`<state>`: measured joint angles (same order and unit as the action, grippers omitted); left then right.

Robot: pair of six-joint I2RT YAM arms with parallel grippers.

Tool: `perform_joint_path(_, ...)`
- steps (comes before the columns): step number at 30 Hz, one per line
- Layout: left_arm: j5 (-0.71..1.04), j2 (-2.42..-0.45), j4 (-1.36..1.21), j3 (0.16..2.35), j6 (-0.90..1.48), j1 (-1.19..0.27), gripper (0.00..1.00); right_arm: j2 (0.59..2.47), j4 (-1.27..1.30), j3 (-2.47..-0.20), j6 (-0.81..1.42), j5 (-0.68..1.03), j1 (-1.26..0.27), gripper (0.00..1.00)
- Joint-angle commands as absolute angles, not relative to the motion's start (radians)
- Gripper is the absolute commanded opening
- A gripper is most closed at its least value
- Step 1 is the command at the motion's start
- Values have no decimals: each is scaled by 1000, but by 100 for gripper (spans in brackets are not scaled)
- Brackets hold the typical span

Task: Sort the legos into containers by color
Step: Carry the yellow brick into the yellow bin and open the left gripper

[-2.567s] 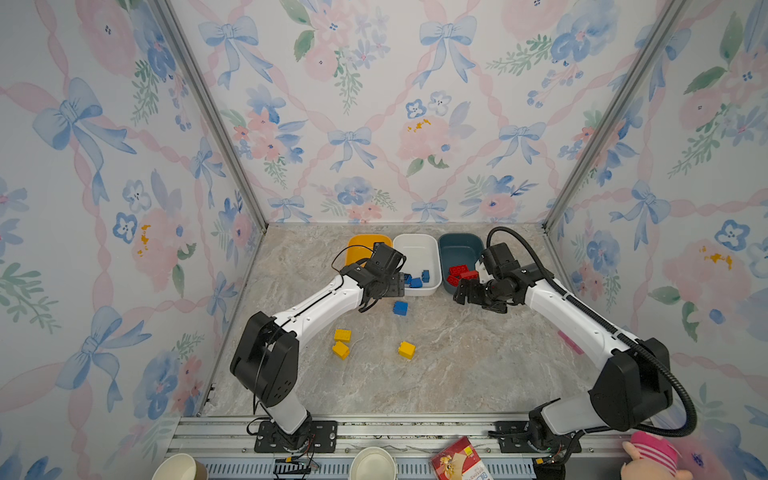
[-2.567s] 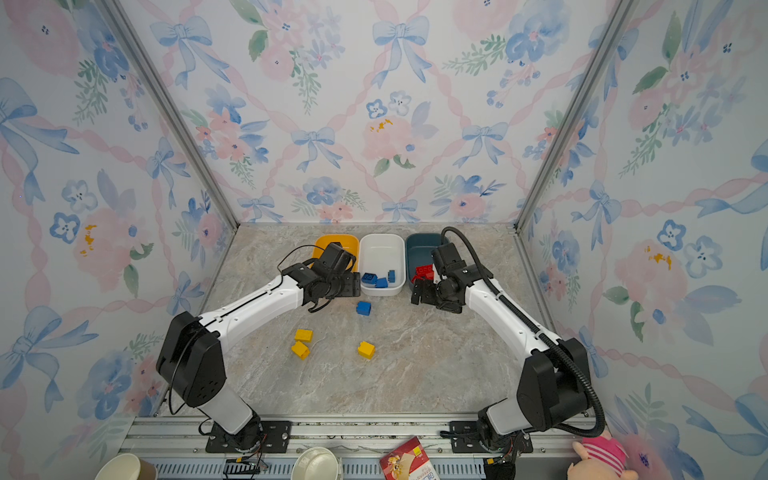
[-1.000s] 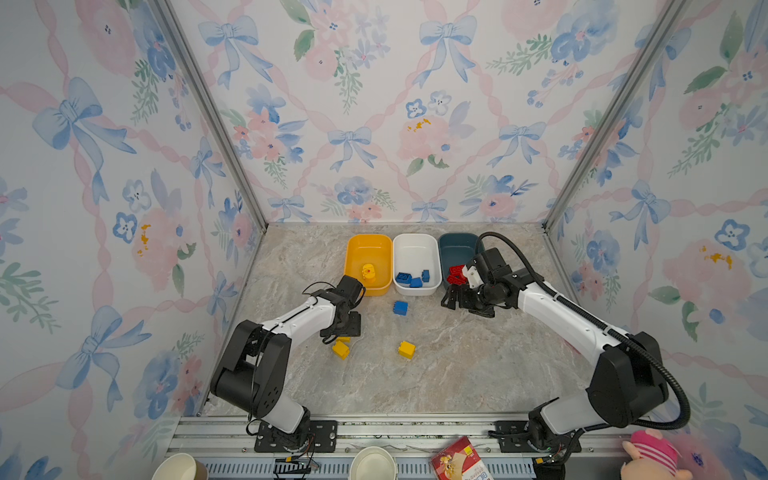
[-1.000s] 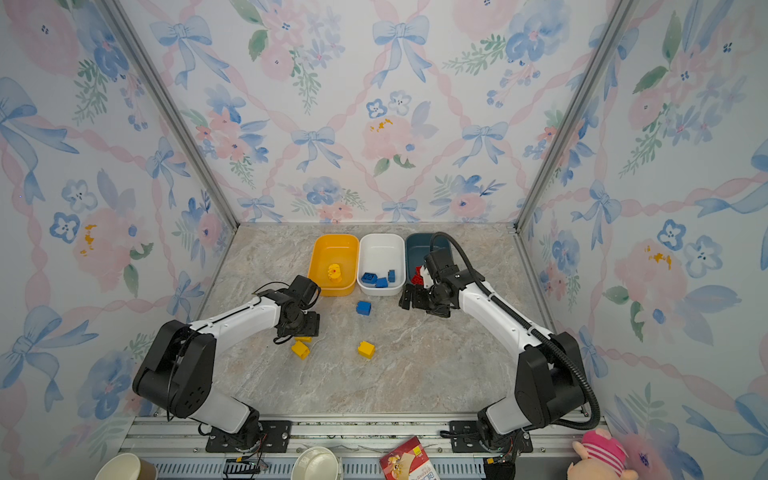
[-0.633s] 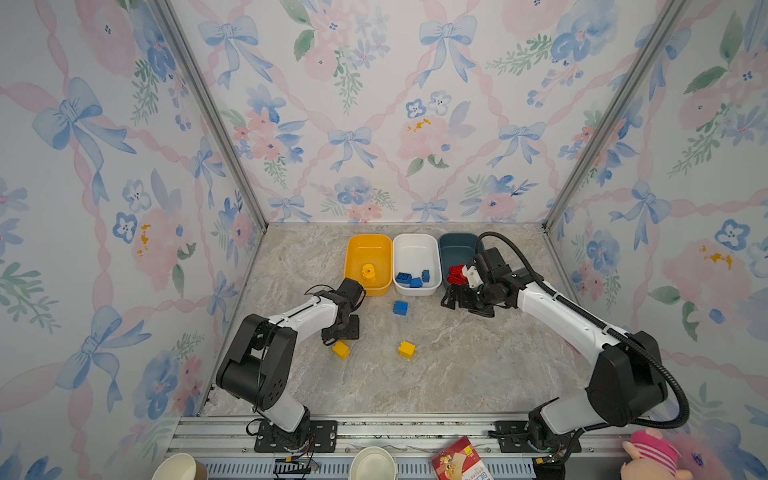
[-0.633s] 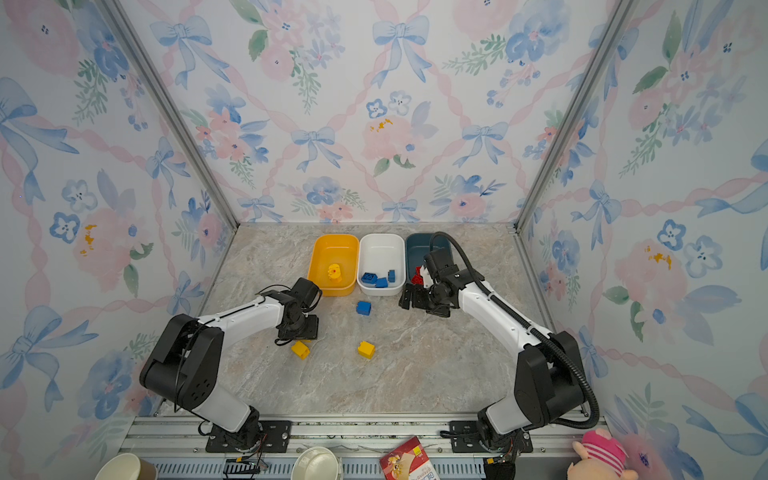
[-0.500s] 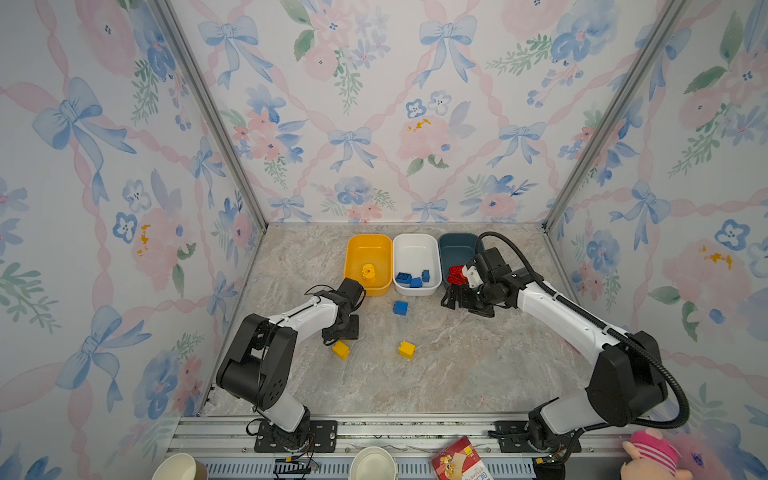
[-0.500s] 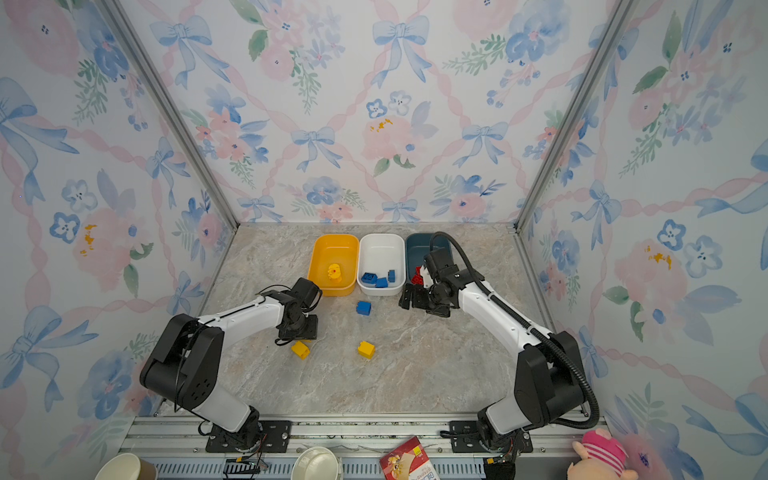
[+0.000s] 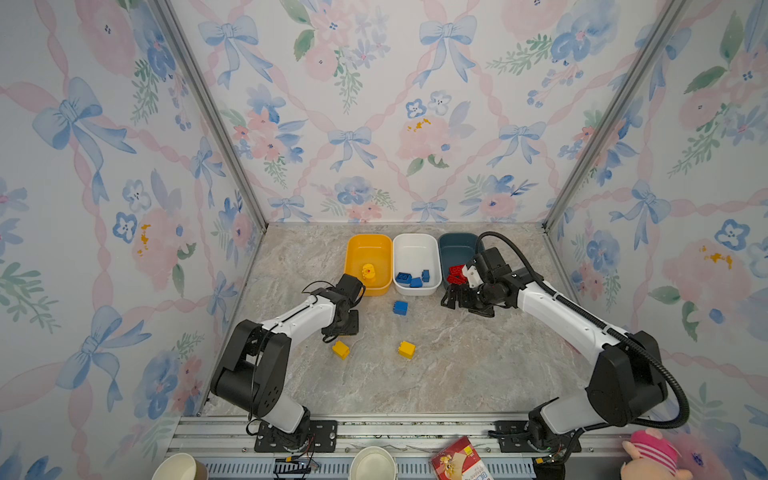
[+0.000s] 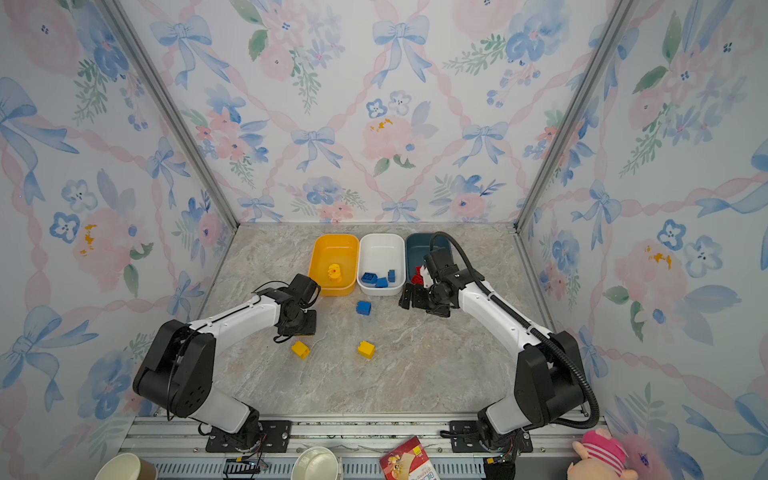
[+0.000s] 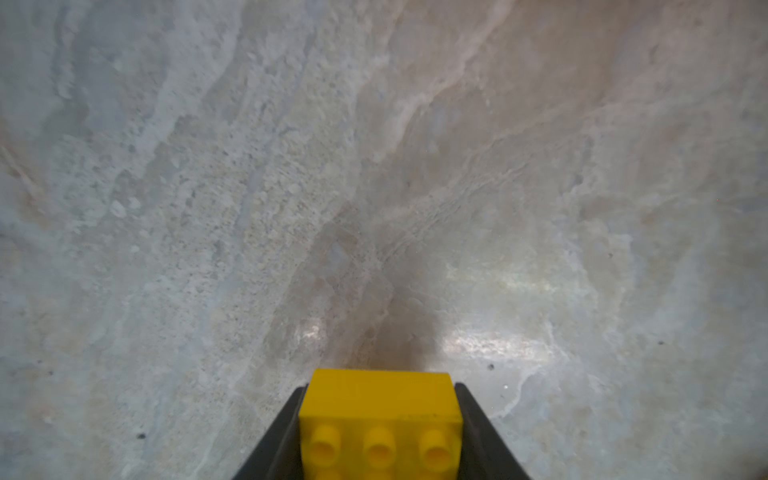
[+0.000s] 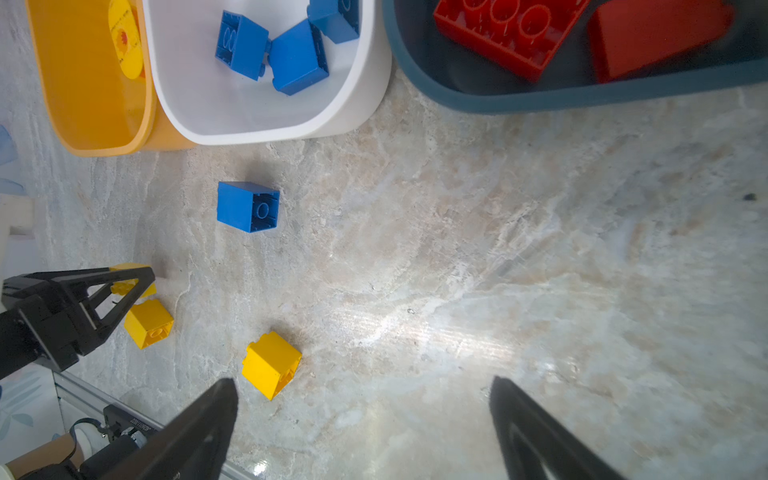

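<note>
My left gripper (image 11: 381,388) is shut on a yellow lego (image 11: 380,419), low over the marble at front left; in both top views the gripper (image 9: 343,326) (image 10: 297,324) hides it. Two more yellow legos (image 9: 340,349) (image 9: 407,349) and a blue one (image 9: 400,308) lie loose. My right gripper (image 12: 361,386) stands open and empty in front of the teal container (image 9: 451,245), which holds red legos (image 12: 503,33). The white container (image 9: 415,245) holds three blue legos (image 12: 297,58). In the yellow container (image 9: 368,247) sits one yellow piece (image 9: 368,272).
The three tubs stand side by side at the back of the table. Floral walls close the left, right and back. Along the front rail stand two paper cups (image 9: 178,467) (image 9: 372,465), a snack packet (image 9: 459,461) and a pink plush toy (image 9: 648,455).
My left arm came forward from the yellow tub to the front left, and its jaws closed on a yellow lego. The right gripper drew back slightly from the teal tub.
</note>
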<state>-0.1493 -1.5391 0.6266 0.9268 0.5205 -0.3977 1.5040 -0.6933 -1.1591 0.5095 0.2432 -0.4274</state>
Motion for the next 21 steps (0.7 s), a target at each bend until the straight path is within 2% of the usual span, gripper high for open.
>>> perform_joint_path(1, -174, -1502, 635, 995, 542, -389, 44, 1499, -695, -1172, 519, 237, -436, 97)
perform_joint_path(8, -203, -1537, 632, 1159, 511, -389, 43, 1485, -695, -1170, 529, 234, -436, 97)
perform_joint_path(21, -215, -1860, 631, 1508, 424, -381, 42, 1489, -707, -1193, 527, 232, -443, 97)
